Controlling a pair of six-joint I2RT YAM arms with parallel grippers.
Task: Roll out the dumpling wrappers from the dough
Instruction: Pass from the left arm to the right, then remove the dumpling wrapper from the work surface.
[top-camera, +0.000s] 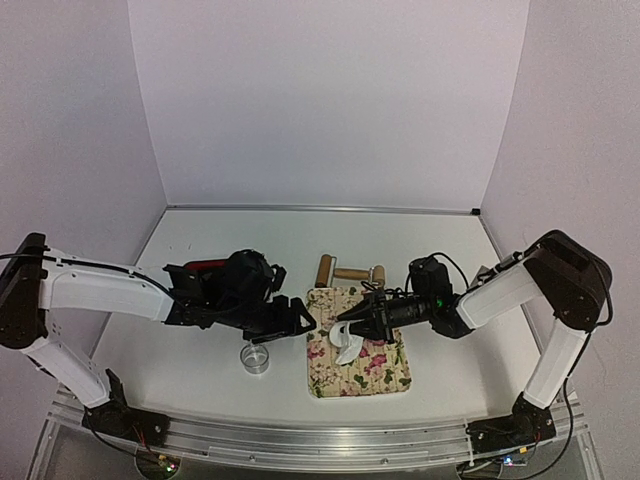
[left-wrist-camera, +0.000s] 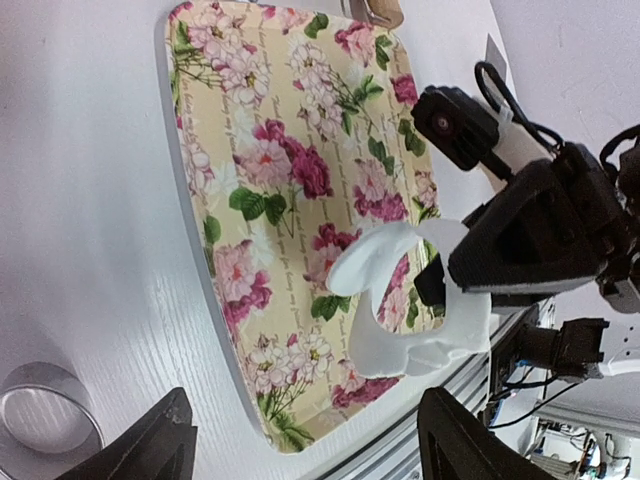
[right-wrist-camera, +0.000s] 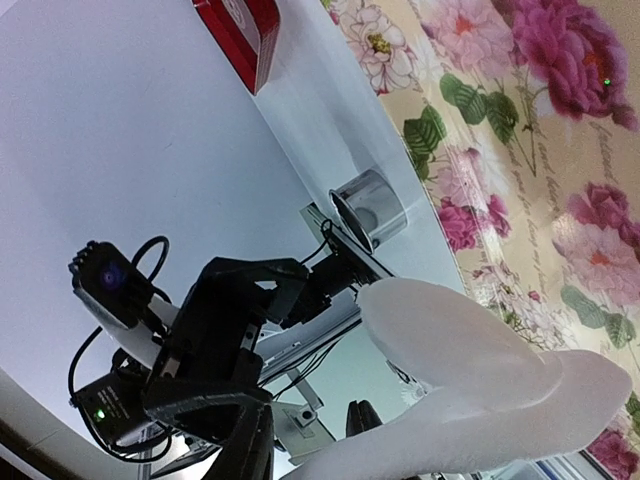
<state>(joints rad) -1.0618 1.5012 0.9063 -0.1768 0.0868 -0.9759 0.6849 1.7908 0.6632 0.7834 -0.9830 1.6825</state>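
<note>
Floppy white dough, hole through middle, dangling limp from right hand pinched on it, over floral mat; left hand spread apart.

Bright even light, faint shadows, bowed edges (overhead view)

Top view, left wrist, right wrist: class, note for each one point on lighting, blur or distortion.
Top view: the wide lens bows the rail; light is even, shadows faint. Left wrist view: the dough is nearly washed out, the mat sharp. Right wrist view: the dough sits close to the lens and looks soft; the ring glints.
</note>
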